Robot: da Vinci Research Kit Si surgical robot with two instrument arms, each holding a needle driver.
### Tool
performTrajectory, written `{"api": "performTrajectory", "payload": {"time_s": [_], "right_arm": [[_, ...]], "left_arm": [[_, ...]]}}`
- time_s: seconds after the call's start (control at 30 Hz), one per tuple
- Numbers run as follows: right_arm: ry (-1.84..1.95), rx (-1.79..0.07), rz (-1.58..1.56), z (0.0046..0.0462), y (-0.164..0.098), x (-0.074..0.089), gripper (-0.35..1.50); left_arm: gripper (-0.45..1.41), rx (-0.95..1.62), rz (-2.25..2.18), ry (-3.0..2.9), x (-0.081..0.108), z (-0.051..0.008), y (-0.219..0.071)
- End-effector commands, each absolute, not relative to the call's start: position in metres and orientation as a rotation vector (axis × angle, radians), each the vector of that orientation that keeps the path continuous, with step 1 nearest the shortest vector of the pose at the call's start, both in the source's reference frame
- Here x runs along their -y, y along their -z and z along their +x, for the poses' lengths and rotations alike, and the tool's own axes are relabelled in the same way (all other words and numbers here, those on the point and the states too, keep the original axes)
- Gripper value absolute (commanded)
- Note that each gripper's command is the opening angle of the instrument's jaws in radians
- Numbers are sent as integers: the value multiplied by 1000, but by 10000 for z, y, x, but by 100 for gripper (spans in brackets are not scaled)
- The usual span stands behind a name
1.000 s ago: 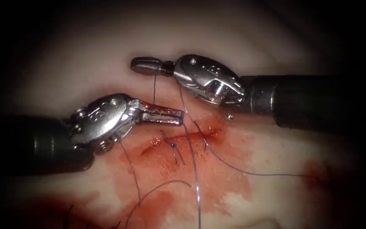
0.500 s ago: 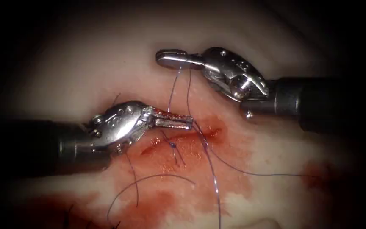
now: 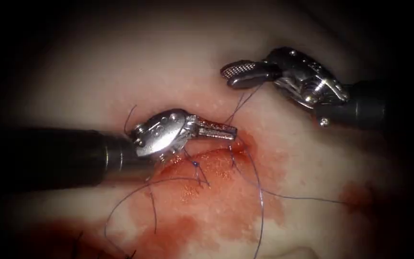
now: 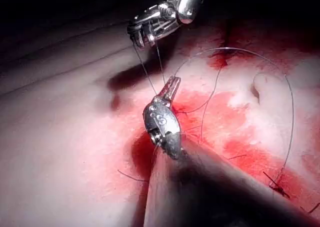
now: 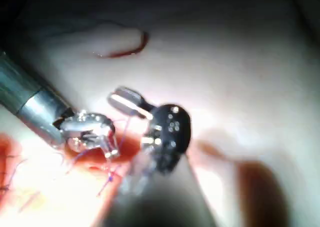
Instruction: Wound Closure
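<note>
The cut (image 3: 188, 163) lies in the tissue (image 3: 120, 72), with a small knotted stitch (image 3: 196, 164) on it. My left tool (image 3: 233, 130) reaches in just above the cut, its jaws shut and their tip at the cut's right end. Thread (image 3: 240, 103) runs taut from these jaws up to my right tool (image 3: 228, 74), which is open above and to the right of the cut. I cannot tell whether the left jaws grip the thread or it only wraps them. The left wrist view has two strands (image 4: 150, 72) between the left tool (image 4: 172, 84) and right tool (image 4: 142, 34).
Red fluid (image 3: 207, 206) stains the tissue around and below the cut. Slack thread curls in a loop (image 3: 125, 201) at lower left, and one strand (image 3: 303, 197) trails off to the right. Short cut thread ends (image 3: 80, 240) stick up at the bottom left.
The right tool has carried the thread to the right, away from the cut. The left tool has slid right along the cut, and the strand between them has drawn straighter.
</note>
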State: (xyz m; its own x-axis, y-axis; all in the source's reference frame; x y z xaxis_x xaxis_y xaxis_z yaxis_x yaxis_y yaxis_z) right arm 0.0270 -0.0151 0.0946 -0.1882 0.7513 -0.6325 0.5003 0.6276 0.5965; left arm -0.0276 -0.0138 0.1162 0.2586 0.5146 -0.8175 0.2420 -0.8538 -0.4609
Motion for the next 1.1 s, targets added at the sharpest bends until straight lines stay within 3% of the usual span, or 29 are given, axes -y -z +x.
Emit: {"api": "performTrajectory", "payload": {"time_s": [0.03, 0.4, 0.6, 0.73, 1.1], "right_arm": [[-284, -1857, 1008, 275, -948, 150, 9], [98, -1725, 1085, 249, -961, 183, 0], [348, -1549, 1117, 239, -973, 208, 9], [501, -1399, 1122, 239, -977, 224, 24], [822, -1007, 1065, 250, -971, 271, 27]], "left_arm": [[-45, 708, -2299, -1622, 137, -280, -1169], [-45, 797, -2405, -1541, 121, -282, -1181], [-45, 840, -2409, -1535, 120, -277, -1191], [-45, 854, -2403, -1538, 120, -276, -1199], [-45, 883, -2396, -1534, 125, -279, -1201]]}}
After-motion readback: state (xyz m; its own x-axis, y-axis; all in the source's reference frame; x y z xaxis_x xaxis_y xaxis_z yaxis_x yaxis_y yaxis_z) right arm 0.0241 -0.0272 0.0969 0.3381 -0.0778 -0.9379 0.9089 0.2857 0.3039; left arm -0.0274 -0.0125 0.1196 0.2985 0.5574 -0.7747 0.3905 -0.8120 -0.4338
